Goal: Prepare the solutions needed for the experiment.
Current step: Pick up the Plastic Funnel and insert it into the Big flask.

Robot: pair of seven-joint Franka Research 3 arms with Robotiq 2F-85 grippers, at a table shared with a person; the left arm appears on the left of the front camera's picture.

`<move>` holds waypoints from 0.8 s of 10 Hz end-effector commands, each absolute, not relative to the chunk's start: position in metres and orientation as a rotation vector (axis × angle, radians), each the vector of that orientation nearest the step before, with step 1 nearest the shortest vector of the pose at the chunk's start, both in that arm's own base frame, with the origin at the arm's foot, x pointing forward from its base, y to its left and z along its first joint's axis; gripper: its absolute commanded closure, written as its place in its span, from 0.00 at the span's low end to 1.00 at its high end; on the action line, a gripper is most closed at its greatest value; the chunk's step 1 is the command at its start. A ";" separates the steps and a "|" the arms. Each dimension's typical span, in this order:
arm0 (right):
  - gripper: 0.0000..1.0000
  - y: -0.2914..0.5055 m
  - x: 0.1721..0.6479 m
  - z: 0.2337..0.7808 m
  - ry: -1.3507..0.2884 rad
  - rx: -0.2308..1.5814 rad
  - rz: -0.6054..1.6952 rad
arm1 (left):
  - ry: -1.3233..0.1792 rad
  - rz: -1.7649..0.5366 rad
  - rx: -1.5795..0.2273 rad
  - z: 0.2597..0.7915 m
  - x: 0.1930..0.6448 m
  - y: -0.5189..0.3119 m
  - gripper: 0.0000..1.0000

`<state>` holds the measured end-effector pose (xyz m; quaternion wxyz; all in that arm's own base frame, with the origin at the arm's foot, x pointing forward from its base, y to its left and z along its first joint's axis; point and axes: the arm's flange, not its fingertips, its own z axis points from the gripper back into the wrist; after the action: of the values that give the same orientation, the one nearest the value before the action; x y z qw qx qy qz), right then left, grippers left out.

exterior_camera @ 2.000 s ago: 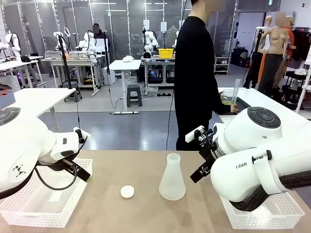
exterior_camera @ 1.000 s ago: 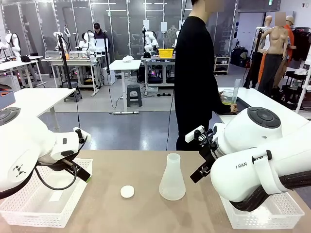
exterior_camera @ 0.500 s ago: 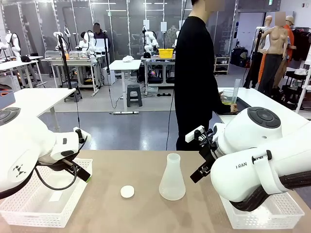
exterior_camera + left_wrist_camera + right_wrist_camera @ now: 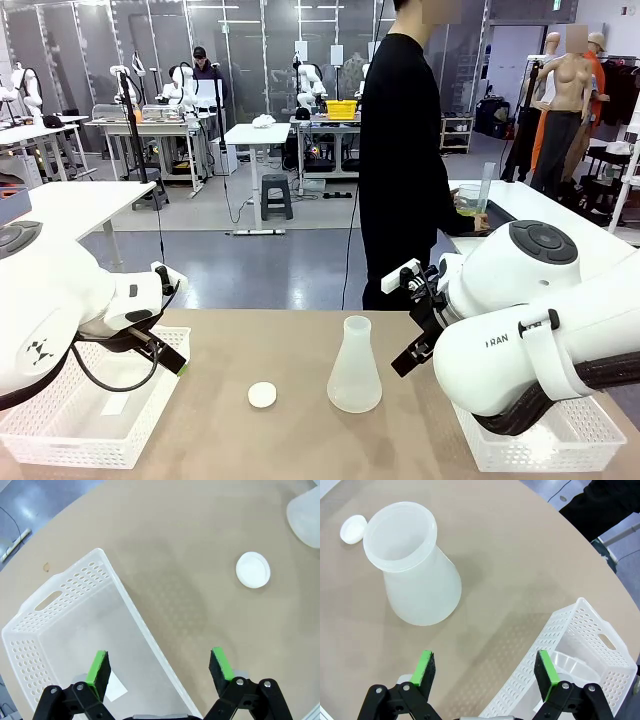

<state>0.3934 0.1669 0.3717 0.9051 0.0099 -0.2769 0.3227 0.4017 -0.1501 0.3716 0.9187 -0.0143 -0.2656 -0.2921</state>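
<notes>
Both gape, empty — left claw [image 4: 160, 666], right claw [image 4: 486, 670]; frosted flask [image 4: 354, 366] too cloudy to show any liquid.

We find the flask [image 4: 354, 368] upright mid-tabletop [image 4: 280, 345], with the cap [image 4: 262, 395] just left of it, nearer our edge. The left basket [image 4: 60, 445] sits at the near left corner, the right basket [image 4: 520, 455] at the near right. A person [image 4: 400, 150] stands behind the far edge.

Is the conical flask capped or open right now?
Open. The flask stands upright with a bare mouth, and a small round white lid lies on the table apart from it.
</notes>
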 end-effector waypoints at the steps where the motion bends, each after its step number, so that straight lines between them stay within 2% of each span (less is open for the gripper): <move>1: 0.00 0.167 0.393 0.372 -0.572 0.022 0.665 | -0.546 -0.600 -0.029 0.372 0.402 -0.150 0.00; 5: 0.00 0.162 0.393 0.382 -0.601 0.067 0.657 | -0.568 -0.601 -0.035 0.384 0.402 -0.150 0.00; 7: 0.00 0.148 0.400 0.399 -0.615 0.127 0.563 | -0.568 -0.603 -0.154 0.402 0.407 -0.145 0.00; 8: 0.00 0.141 0.407 0.405 -0.617 0.233 0.572 | -0.562 -0.600 -0.274 0.407 0.416 -0.139 0.00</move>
<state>0.3975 0.1585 0.3985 0.9131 0.0630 -0.2994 0.2694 0.4029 -0.1586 0.3991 0.9134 -0.0713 -0.2850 -0.2818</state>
